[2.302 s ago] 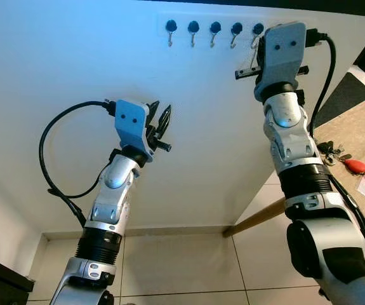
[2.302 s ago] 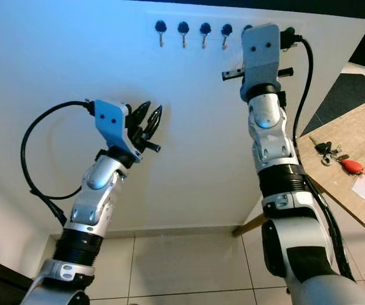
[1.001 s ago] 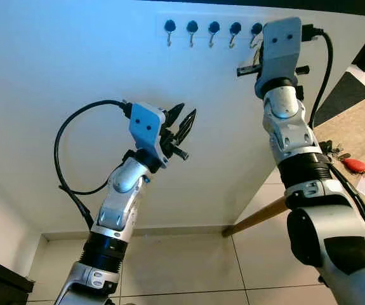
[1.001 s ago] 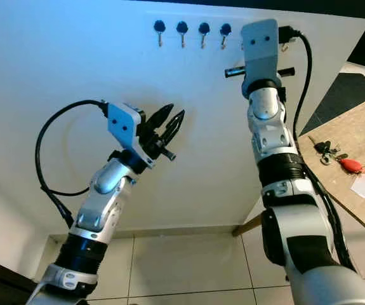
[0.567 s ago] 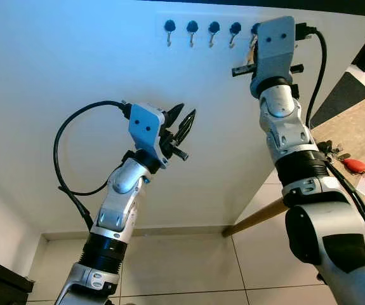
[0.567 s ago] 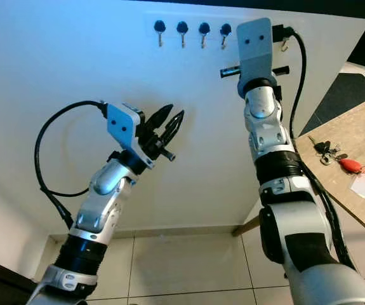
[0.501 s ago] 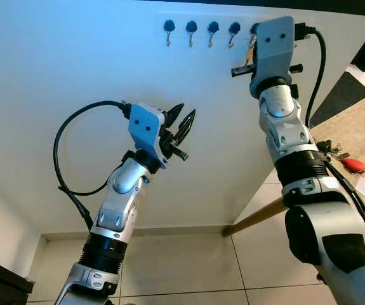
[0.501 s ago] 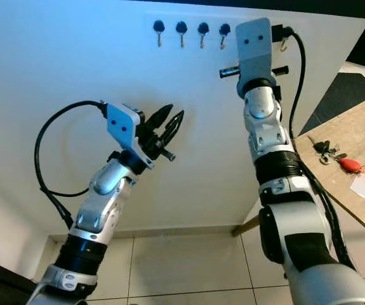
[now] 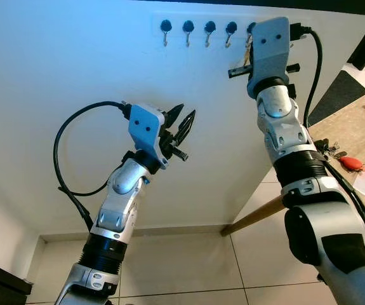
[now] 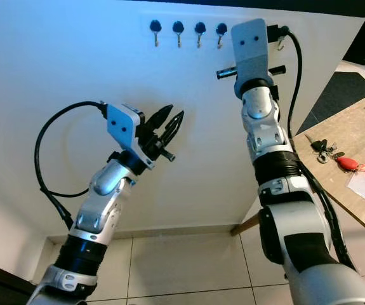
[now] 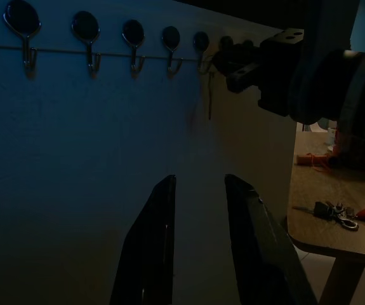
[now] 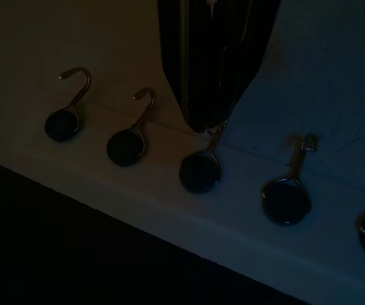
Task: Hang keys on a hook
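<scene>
The left gripper [image 9: 183,124] hovers mid-wall, fingers parted and empty. Further right, the right gripper [image 12: 209,124] is pressed up at the hook rail [image 9: 198,25], fingers closed – on what, I cannot tell. A bunch of keys [image 10: 319,147] lies flat on the table [image 10: 353,136], its long axis across the tabletop. Risk: a misaligned ring slips off the hook [image 12: 201,166].

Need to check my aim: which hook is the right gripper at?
The fifth hook from the left: the right gripper sits right at its curved end, while the rest stand apart from it.
</scene>
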